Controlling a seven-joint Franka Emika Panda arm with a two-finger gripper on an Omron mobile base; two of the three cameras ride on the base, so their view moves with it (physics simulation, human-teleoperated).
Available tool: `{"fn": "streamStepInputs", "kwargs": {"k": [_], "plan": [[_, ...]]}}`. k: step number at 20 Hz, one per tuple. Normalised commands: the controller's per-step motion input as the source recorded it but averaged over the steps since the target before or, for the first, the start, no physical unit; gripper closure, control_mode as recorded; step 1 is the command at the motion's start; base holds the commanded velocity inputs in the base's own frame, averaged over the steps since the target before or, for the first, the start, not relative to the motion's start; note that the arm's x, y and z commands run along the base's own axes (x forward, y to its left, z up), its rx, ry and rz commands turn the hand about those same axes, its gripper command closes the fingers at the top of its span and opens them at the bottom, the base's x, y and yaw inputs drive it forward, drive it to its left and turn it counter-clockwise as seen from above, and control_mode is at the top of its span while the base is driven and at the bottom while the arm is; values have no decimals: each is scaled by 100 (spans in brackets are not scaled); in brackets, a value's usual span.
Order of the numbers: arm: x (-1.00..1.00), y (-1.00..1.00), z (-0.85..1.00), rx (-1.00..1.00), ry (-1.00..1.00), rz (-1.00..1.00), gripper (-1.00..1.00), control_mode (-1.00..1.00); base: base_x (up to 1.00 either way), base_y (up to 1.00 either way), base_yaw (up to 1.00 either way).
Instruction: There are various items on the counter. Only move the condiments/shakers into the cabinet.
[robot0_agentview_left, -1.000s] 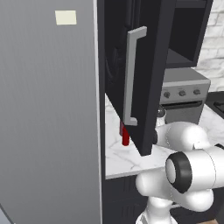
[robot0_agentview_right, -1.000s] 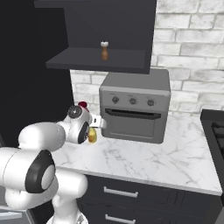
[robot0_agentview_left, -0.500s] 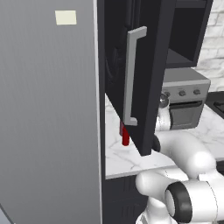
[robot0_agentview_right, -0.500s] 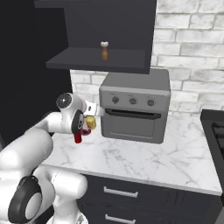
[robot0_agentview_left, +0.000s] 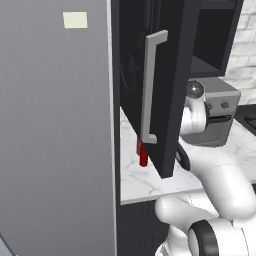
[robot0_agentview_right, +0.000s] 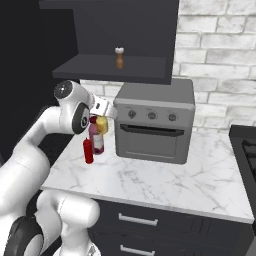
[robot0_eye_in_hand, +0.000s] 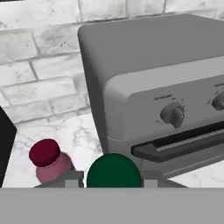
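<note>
Arm swung up; tool (robot0_agentview_right: 102, 119) clamped on yellow btl (robot0_agentview_right: 102, 126), red btl (robot0_agentview_right: 88, 150) just below-left.

Inventory by count:
- Slim red bottle (robot0_agentview_right: 88, 151): one, on the table (robot0_agentview_right: 165, 182), at 9 o'clock of the oven.
- Pink bottle with dark red cap (robot0_eye_in_hand: 49, 160): one.
- Yellow bottle (robot0_agentview_right: 102, 124): one; green-capped top (robot0_eye_in_hand: 113, 171) seen from the hand may be the same item, cannot tell.
- Brown shaker with white top (robot0_agentview_right: 119, 57): one, on the cabinet shelf (robot0_agentview_right: 110, 70).
- Grey oven (robot0_agentview_right: 153, 122): one; knobs on its front: three.
- Cabinet door (robot0_agentview_left: 165, 85): one, with one grey bar handle (robot0_agentview_left: 150, 85).
</note>
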Motion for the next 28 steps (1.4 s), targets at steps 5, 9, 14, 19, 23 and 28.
{"fn": "streamStepInputs", "kwargs": {"k": [5, 9, 14, 19, 23, 28], "plan": [[-38, -61, 100, 18, 21, -15, 100, -100, 0, 0, 0], [-36, -46, 98, 6, 22, -10, 100, -100, 0, 0, 0], [-19, -12, 52, 1, 5, -4, 100, -100, 0, 0, 0], [-1, 12, -5, 0, -13, 4, 100, -100, 0, 0, 0], [-8, 34, -2, -6, -37, 10, 100, -100, 0, 0, 0], [-23, 23, 1, -13, -61, 17, 100, -100, 0, 0, 0]]}}
